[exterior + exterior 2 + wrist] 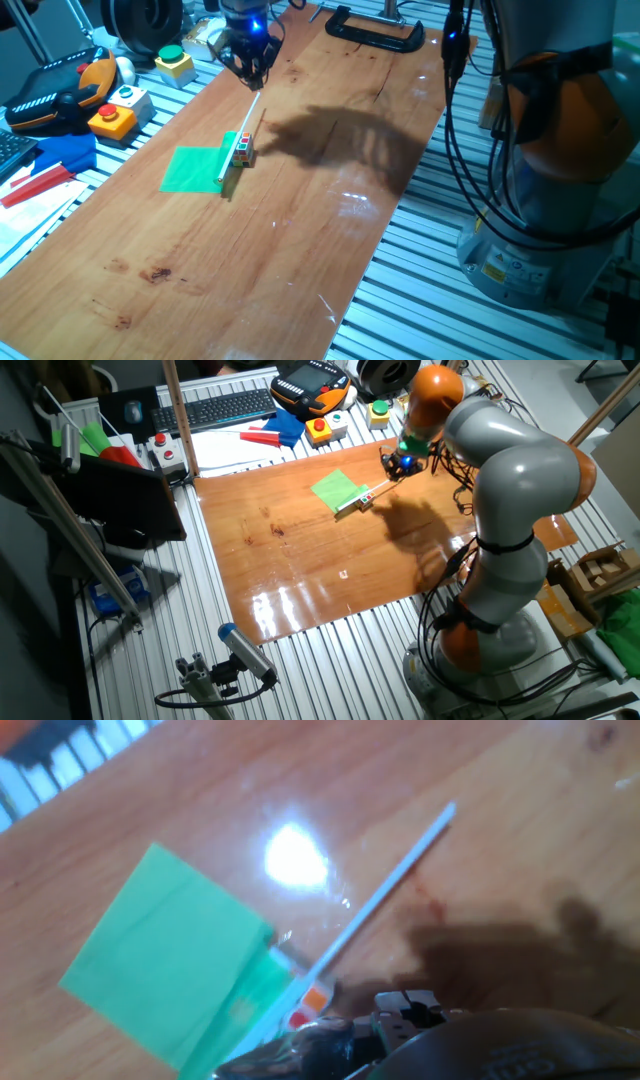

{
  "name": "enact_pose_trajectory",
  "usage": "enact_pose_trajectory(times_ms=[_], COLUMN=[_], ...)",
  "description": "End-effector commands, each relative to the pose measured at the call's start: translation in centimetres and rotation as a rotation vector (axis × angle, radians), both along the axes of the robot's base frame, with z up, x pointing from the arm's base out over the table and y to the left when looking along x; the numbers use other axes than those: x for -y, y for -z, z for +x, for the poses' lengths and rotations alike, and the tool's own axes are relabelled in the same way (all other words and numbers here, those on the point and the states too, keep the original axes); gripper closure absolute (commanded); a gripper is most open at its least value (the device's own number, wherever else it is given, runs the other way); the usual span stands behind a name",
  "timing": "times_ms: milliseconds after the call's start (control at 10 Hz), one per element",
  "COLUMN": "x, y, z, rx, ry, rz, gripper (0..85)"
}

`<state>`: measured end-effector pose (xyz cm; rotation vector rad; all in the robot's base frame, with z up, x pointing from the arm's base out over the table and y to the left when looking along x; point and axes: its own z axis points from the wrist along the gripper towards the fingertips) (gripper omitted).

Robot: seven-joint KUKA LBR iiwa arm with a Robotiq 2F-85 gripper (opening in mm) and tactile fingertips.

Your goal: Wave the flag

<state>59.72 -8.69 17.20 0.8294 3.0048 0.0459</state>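
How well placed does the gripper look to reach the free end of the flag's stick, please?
Probably well placed: the gripper hangs just above the stick's free end of the flag, nothing between. The puzzle cube sits farther down the stick, clear of that end.

Wooden worktop (250, 260), glossy, set on a ribbed metal bench (430, 300). Small multicoloured cube (243, 147) on the wood. Black clamp (375, 30) at the worktop's far edge. On the bench beside it: yellow box with green button (174, 64), grey box with green button (115, 118), orange-and-black pendant (55, 95), blue cloth (60, 152), red piece (35, 185). In the other fixed view, black keyboard (215, 407) and dark monitor (120, 500) by the bench.
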Motion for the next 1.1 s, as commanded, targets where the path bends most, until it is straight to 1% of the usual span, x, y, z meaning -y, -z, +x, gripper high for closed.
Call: enact_pose_trajectory(times_ms=[0, 100, 300, 400, 600, 800, 900, 1000], x=[2.0, 2.5, 2.7, 2.7, 3.0, 3.6, 3.7, 3.8], y=[0.2, 0.6, 1.7, 2.1, 2.6, 2.9, 3.1, 3.4], z=[0.55, 1.06, 2.06, 2.44, 2.83, 3.02, 3.13, 3.26], rx=[0.006, 0.009, 0.013, 0.013, 0.006, 0.002, -0.002, -0.002], ry=[0.01, 0.023, 0.058, 0.087, 0.167, 0.202, 0.22, 0.25], rz=[-0.015, -0.018, -0.004, -0.019, -0.002, 0.003, -0.006, -0.023], gripper=[84.3, 84.3, 84.3, 84.3, 84.3, 84.3, 84.3, 84.3])
